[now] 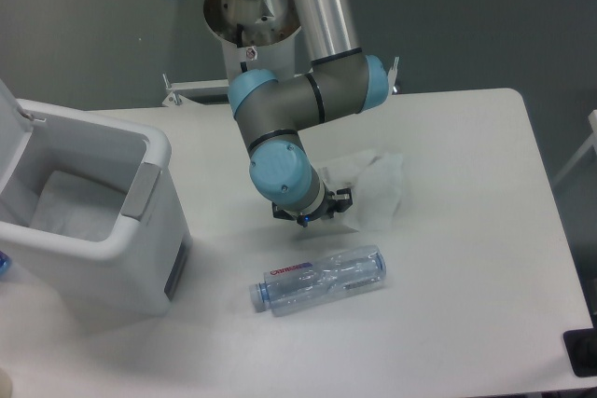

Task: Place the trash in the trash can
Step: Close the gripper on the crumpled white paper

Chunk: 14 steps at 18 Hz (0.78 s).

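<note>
Here, white table (466,277) with free surface toward the right edge, trash can (89,230) at left with lid open, gripper (311,213) low at the crumpled wrapper's (373,188) left edge, grip unclear, bottle (319,281) lying just below.

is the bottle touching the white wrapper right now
Apart. The camera view shows a strip of bare table between the bottle and the wrapper.

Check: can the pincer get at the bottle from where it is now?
Probably yes. The pincer hangs at the wrapper's edge, just behind the bottle, which lies flat on bare table with nothing over or against it.
</note>
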### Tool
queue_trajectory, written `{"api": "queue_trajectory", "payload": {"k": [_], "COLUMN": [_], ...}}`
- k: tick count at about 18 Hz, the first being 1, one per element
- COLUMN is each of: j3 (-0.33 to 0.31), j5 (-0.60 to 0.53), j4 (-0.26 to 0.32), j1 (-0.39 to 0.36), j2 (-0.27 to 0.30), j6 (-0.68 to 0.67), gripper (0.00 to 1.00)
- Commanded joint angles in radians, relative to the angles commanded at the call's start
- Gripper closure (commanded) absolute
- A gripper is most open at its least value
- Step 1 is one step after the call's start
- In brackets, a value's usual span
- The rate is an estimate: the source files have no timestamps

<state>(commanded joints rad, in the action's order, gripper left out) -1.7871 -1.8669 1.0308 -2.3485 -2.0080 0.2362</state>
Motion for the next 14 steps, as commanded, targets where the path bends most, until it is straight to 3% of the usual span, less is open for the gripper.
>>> {"api": "queue_trajectory", "payload": {"k": [3, 7, 14], "j3": [0.009, 0.002, 0.017], "j5": [0.005, 0.018, 0.099], "j4": [0.000, 0.012, 0.069], "j1": [0.000, -0.009, -0.029], "j2": [0.009, 0.063, 0.208], "j6": [0.000, 0.064, 0.170], "gripper": [1.00, 1.00, 1.00]}}
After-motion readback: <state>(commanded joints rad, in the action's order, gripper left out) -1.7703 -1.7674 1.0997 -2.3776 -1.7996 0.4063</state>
